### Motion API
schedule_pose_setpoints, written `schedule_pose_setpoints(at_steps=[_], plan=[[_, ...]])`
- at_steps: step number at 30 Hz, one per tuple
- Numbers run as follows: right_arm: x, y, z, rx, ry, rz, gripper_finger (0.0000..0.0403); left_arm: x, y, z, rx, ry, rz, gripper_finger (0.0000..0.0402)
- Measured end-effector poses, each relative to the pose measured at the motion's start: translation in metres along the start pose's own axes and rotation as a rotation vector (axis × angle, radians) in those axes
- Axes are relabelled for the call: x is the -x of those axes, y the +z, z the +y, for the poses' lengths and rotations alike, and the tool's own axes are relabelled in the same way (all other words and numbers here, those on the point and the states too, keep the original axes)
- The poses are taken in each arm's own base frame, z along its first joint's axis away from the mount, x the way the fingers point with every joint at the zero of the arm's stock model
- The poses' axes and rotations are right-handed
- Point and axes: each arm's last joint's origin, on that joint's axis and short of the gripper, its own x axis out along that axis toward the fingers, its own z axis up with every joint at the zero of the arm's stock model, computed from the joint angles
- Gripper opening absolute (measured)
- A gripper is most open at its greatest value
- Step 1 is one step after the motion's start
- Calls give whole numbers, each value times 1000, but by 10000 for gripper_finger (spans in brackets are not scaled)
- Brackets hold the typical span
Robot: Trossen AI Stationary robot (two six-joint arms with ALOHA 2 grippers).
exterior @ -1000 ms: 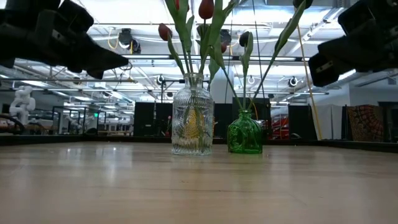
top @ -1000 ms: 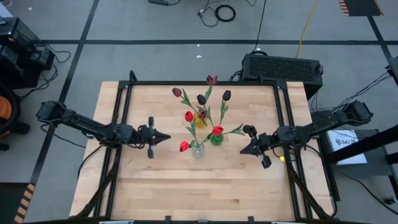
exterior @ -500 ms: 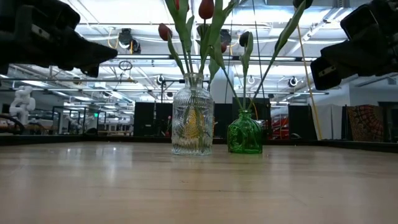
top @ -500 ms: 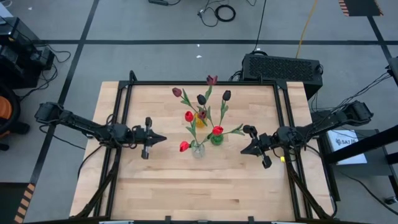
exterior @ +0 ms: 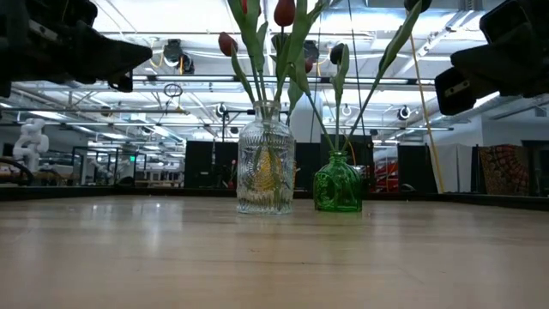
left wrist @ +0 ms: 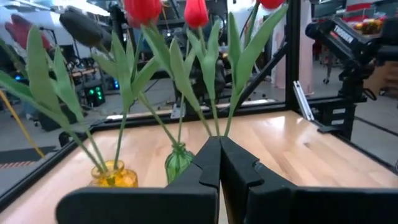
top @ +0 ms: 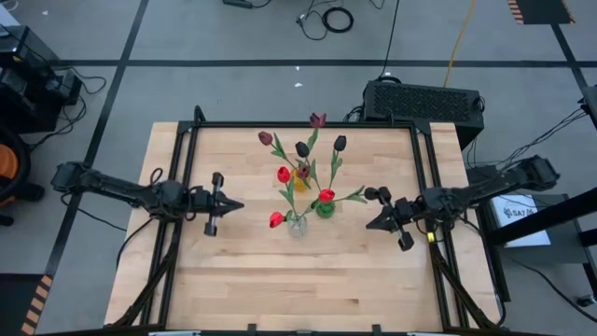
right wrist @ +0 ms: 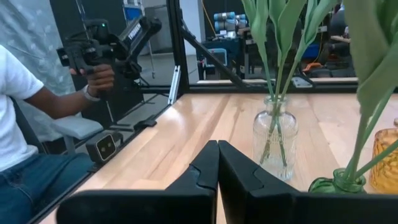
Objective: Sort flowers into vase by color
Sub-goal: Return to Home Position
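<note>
Red and dark flowers (top: pixel 301 173) in vases (exterior: pixel 265 172), left claw (top: pixel 239 205) clenched, right claw (top: pixel 368 225) clenched

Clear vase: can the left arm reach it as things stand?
Probably yes. Only bare table lies between the left gripper and the clear vase; the gripper is shut and would need opening.

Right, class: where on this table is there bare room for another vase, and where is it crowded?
Widest bare patch: the table strip between the clear vase and the edge nearest the low camera. The far corners beside the flowers are bare too. Crowded: the centre, where it, the green vase and amber vase cluster between left gripper and right gripper.
</note>
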Motion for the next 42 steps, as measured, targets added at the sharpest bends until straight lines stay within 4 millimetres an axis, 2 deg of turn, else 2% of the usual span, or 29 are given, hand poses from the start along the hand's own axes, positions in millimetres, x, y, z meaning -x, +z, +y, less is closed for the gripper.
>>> schedule_pose_setpoints(at_steps=[24, 42], plan=[[42, 13, 5, 49, 16, -133, 0, 11, -7, 23, 21, 20, 75, 4], [42, 10, 4, 43, 3, -100, 0, 26, -2, 34, 64, 15, 27, 4]])
